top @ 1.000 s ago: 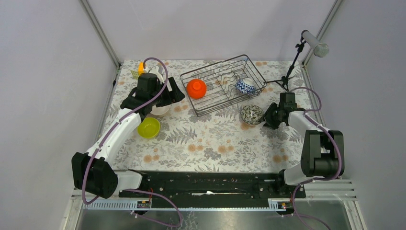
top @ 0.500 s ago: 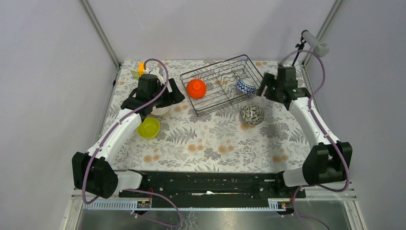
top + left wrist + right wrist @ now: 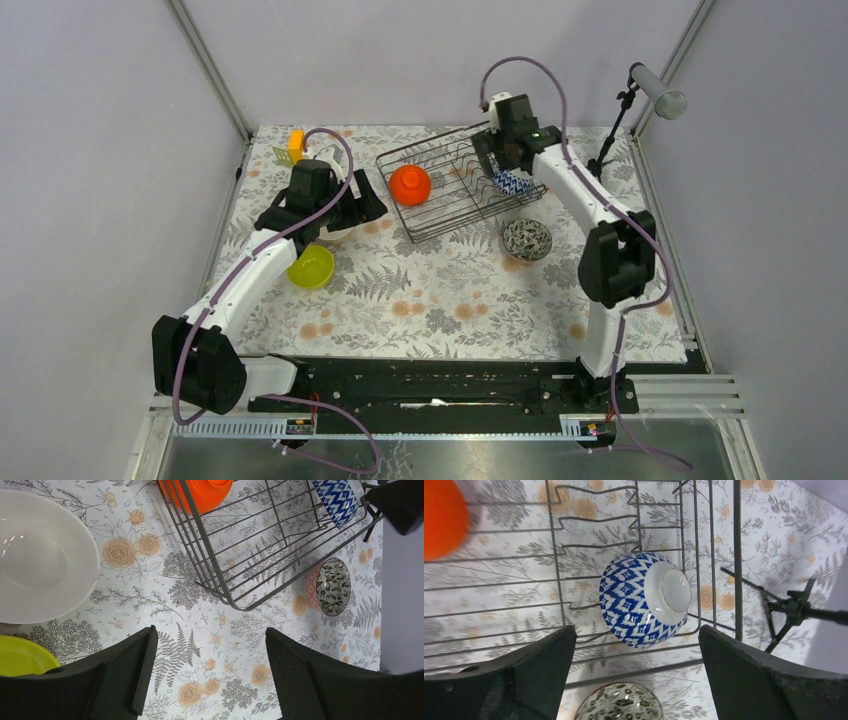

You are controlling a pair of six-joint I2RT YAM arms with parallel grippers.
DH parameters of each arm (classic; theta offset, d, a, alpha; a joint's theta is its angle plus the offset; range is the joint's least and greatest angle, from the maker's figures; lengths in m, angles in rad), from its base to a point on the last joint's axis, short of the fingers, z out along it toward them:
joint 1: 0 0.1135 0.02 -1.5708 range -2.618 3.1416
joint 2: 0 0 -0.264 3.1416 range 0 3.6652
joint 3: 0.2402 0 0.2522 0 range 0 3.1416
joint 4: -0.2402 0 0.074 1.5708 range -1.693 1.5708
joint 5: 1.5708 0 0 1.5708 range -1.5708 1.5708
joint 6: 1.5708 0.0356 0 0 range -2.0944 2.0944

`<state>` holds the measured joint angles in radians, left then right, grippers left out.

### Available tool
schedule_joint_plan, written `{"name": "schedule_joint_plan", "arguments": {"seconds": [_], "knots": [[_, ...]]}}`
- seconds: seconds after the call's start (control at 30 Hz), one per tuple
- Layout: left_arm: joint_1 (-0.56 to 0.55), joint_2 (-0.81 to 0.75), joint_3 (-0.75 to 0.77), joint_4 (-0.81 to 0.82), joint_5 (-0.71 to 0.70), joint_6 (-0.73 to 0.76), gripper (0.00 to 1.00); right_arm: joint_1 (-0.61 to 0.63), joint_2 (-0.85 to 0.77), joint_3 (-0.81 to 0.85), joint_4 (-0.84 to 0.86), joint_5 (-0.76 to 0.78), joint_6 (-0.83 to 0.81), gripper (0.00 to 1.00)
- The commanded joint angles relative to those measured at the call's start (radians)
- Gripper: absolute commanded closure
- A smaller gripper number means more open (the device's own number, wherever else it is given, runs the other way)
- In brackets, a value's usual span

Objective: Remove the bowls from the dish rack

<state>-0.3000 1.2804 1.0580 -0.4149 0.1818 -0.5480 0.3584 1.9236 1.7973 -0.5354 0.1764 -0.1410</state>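
Observation:
The dish rack [image 3: 440, 139] stands at the back of the table. It holds an orange bowl [image 3: 410, 184] at its left end and a blue-and-white bowl [image 3: 512, 182], lying on its side, at its right end. My right gripper [image 3: 497, 166] hovers open over the rack; the blue-and-white bowl [image 3: 644, 597] is just beyond its fingertips [image 3: 554, 655]. The pink patterned bowl [image 3: 526, 240] sits on the table in front of the rack. My left gripper [image 3: 372, 200] hangs open and empty left of the rack, above the cream bowl [image 3: 40, 565] and yellow-green bowl [image 3: 311, 266].
A small orange-yellow block [image 3: 295, 143] sits at the back left corner. A black tripod [image 3: 600, 165] with a lamp on top stands right of the rack, close to the right arm. The floral cloth [image 3: 440, 300] covers the table.
The right arm swung from beside the pink patterned bowl up and back over the rack, and its jaws opened wide. The left arm barely moved.

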Motion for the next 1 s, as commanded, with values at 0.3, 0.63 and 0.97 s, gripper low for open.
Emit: {"name": "schedule_joint_plan", "arguments": {"seconds": [0.3, 0.63, 0.97], "knots": [[-0.001, -0.003, -0.040, 0.053, 0.018, -0.006, 0.16, 0.098, 0.191, 0.130, -0.039, 0.306, -0.336, 0.00], [-0.001, -0.003, -0.029, 0.050, -0.002, 0.005, 0.16, 0.126, 0.251, 0.115, 0.003, 0.395, -0.402, 0.00], [-0.001, -0.009, -0.036, 0.051, -0.019, 0.005, 0.16, 0.126, 0.288, 0.039, 0.151, 0.606, -0.471, 0.00]]}}
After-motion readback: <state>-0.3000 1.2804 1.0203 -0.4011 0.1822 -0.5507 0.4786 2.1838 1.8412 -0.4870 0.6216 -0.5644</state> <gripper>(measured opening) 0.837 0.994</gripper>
